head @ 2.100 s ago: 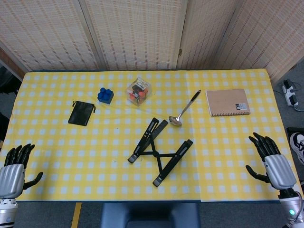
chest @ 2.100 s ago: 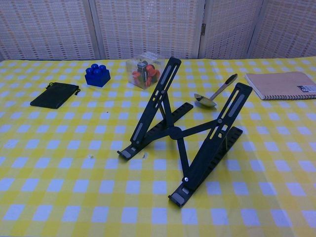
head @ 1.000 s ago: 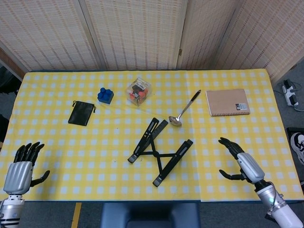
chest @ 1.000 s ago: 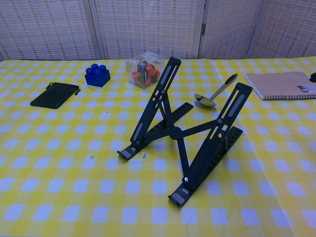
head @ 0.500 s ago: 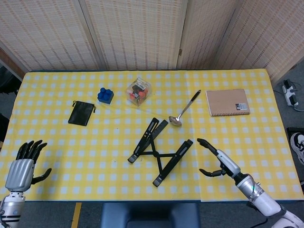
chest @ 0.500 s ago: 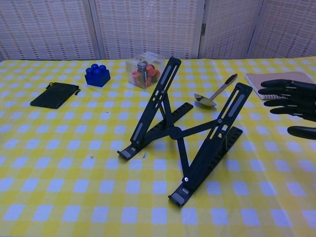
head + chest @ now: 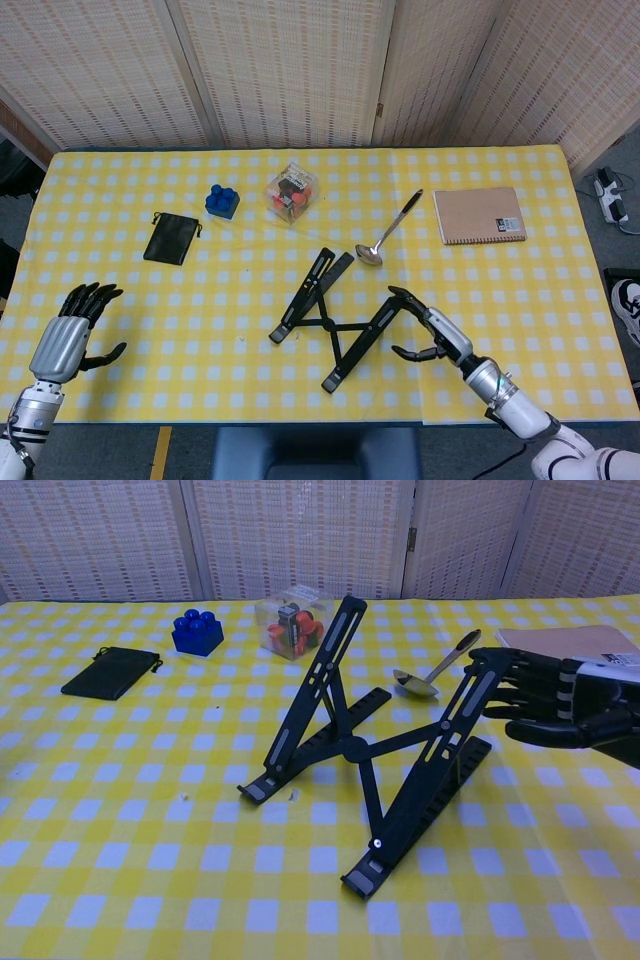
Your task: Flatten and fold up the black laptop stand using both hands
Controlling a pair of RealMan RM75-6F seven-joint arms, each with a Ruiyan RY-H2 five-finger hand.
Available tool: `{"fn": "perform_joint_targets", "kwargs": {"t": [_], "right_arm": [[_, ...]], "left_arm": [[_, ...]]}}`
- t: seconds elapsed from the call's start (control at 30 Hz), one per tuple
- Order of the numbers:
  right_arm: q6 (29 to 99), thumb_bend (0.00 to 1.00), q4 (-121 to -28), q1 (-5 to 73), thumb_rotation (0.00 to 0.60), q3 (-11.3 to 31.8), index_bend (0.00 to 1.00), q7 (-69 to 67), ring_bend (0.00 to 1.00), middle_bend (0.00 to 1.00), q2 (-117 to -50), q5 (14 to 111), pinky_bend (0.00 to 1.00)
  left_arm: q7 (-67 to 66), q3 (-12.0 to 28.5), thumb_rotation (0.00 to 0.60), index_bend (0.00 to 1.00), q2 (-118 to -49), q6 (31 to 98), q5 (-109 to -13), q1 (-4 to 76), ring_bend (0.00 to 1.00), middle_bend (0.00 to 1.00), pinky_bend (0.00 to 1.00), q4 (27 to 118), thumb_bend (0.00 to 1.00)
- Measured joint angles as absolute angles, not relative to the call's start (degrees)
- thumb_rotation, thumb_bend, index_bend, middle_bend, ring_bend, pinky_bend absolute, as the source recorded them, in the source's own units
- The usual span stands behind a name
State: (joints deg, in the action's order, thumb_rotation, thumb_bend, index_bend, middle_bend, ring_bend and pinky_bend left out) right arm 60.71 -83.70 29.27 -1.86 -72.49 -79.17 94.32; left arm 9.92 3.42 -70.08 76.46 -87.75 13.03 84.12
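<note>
A black laptop stand stands propped open near the middle of the yellow checked table, its two arms raised. The right hand, fingers spread and holding nothing, reaches the top of the stand's right arm; contact cannot be confirmed. The left hand hovers spread at the table's near left edge. Farther back lie a spoon, a notebook, a black pouch and a blue brick.
</note>
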Motion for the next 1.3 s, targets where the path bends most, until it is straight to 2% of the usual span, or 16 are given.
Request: {"fn": "perform_joint_targets", "kwargs": {"t": [0.27, 0.43, 0.73, 1.03, 1.3], "right_arm": [[58.43, 0.34, -82.55, 35.12, 0.6, 0.84, 0.0, -81.68, 0.05, 0.0, -84.79, 94.51, 0.0], [59.19, 0.34, -82.64, 37.96, 0.6, 1.07, 0.0, -85.62, 0.05, 0.0, -86.26, 97.38, 0.0], [61.11, 0.34, -86.71, 42.37, 0.6, -1.12, 0.0, -87.41, 0.05, 0.0, -85.54, 102.54, 0.0], [63.73, 0.34, -89.07, 44.09, 0.6, -5.09, 0.0, -87.13, 0.06, 0.0, -83.82, 105.73, 0.0], [67.36, 0.34, -89.57, 42.15, 0.6, -5.88, 0.0, -83.89, 0.06, 0.0, -81.74, 102.64, 0.0]], "left_arm": [[12.91, 2.77, 0.6, 0.19, -69.36, 76.7, -87.34, 12.67, 0.09, 0.16, 0.0, 83.96, 0.29], [12.51, 2.32, 0.6, 0.19, -69.18, 77.29, -87.35, 12.3, 0.09, 0.16, 0.0, 84.18, 0.29], [12.68, 2.0, 0.6, 0.19, -69.23, 77.36, -87.34, 12.38, 0.09, 0.16, 0.0, 84.61, 0.29], [13.1, 1.72, 0.6, 0.19, -69.2, 77.69, -87.38, 12.26, 0.09, 0.17, 0.0, 84.46, 0.29], [12.96, 1.64, 0.6, 0.19, -69.52, 77.53, -87.42, 12.51, 0.09, 0.17, 0.0, 84.36, 0.29]]}}
